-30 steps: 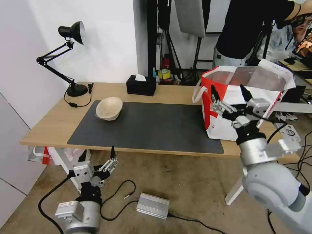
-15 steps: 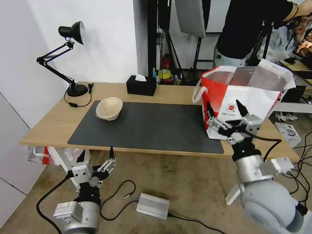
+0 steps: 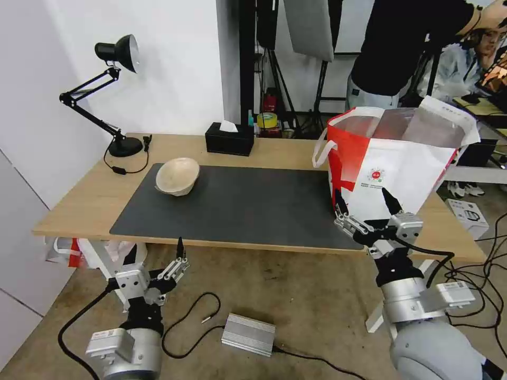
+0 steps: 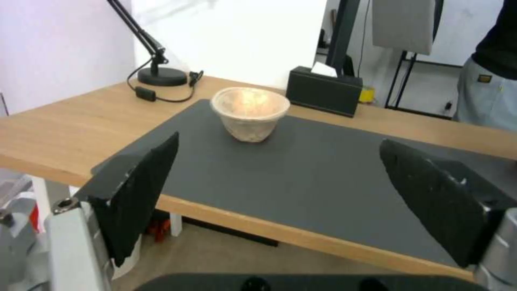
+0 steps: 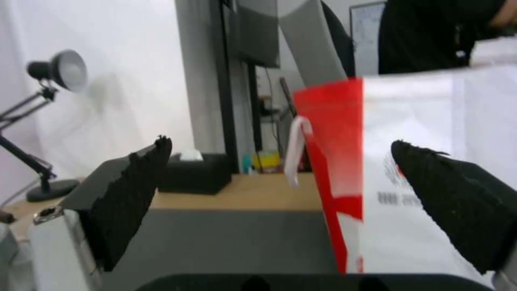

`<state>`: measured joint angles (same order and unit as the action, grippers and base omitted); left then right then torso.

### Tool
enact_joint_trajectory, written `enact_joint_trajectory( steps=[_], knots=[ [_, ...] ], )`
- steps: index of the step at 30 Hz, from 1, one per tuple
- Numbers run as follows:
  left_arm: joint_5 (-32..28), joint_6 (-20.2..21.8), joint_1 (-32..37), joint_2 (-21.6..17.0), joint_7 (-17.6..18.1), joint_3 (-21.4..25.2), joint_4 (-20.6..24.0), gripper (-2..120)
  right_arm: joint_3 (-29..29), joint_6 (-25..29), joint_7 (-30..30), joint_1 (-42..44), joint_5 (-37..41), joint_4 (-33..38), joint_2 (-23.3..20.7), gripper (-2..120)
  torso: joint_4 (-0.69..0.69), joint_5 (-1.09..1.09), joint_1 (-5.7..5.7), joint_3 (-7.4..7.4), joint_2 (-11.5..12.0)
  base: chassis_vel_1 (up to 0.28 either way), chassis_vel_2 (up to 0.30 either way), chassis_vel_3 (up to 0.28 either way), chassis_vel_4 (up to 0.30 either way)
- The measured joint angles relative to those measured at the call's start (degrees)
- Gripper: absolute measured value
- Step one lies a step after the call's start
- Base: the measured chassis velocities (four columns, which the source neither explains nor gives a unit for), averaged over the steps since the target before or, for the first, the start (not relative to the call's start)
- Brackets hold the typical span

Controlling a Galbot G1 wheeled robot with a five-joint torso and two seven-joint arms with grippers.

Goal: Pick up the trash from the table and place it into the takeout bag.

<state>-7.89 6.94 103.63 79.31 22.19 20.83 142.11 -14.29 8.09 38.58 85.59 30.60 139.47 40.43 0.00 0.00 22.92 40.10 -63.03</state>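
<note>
Low, right gripper point(image 3: 364, 201) splayed, empty

Silver arms, black-fingered grippers, black cables

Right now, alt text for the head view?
A beige paper bowl sits on the dark mat of a wood table, with a red-and-white takeout bag at its right end. Both open end effectors, left and right, hover empty at the near edge.
</note>
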Motion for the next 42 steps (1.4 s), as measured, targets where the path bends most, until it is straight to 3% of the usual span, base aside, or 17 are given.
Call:
enact_joint_trajectory(
  steps=[25, 42],
  knots=[
    [0.5, -0.2, 0.8, 0.0, 0.0, 0.0, 0.4, 100, 1.1, -0.6, 3.6, 12.2, -6.4, 3.0, 2.3, 100, 0.00, 0.00, 0.00, 0.00, 0.0, 0.000, 0.000, 0.000, 0.000],
    [1.0, -1.1, 1.3, 0.3, -0.1, -0.1, 0.2, 100, 1.2, -1.5, 4.4, 15.8, -8.0, 3.8, 3.3, 100, 0.00, 0.00, 0.00, 0.00, 0.0, 0.000, 0.000, 0.000, 0.000]
  ],
)
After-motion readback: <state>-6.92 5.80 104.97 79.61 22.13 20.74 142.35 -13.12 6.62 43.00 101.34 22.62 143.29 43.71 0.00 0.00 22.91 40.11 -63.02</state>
